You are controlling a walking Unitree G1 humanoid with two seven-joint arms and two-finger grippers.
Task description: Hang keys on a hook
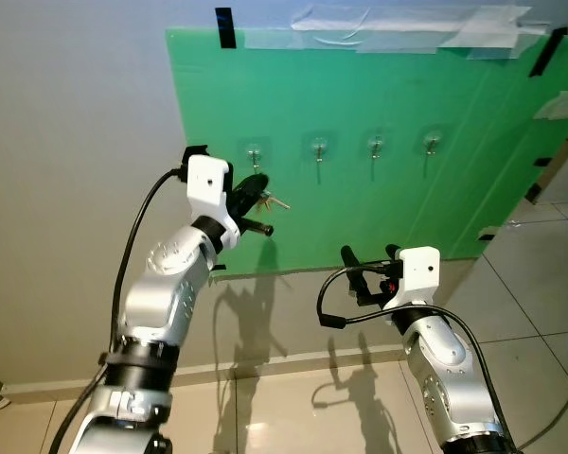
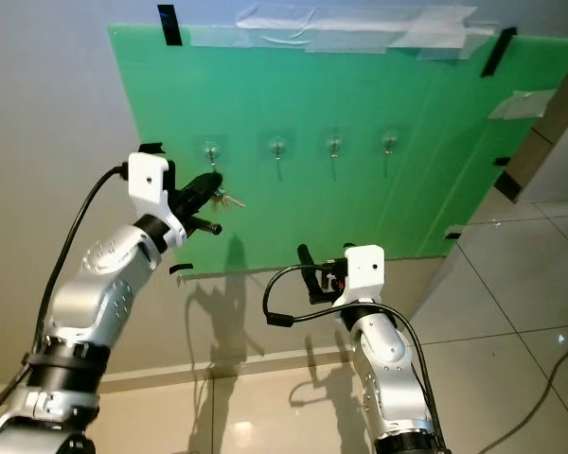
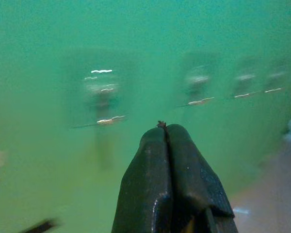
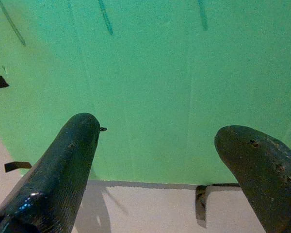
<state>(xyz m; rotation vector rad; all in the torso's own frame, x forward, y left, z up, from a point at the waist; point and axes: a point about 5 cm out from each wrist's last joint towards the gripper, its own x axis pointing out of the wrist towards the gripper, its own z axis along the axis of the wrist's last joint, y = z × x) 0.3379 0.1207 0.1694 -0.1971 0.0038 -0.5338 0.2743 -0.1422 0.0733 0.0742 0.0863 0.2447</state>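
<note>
Both eye views look forward from the head at a green board (image 1: 379, 142) taped to the wall, and share its row of hooks (image 1: 319, 148), both arms and the tiled floor (image 2: 511, 312). The left wrist view looks along the left hand (image 3: 167, 141), close to the board, with the hooks blurred. The right wrist view faces the board's lower edge between the right hand's (image 4: 160, 160) fingers.

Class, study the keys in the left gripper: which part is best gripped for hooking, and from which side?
Grip the keys at their heads, from below and the robot's side, as the left gripper does. The blades stick out rightward, just below the leftmost hook on the board.
</note>
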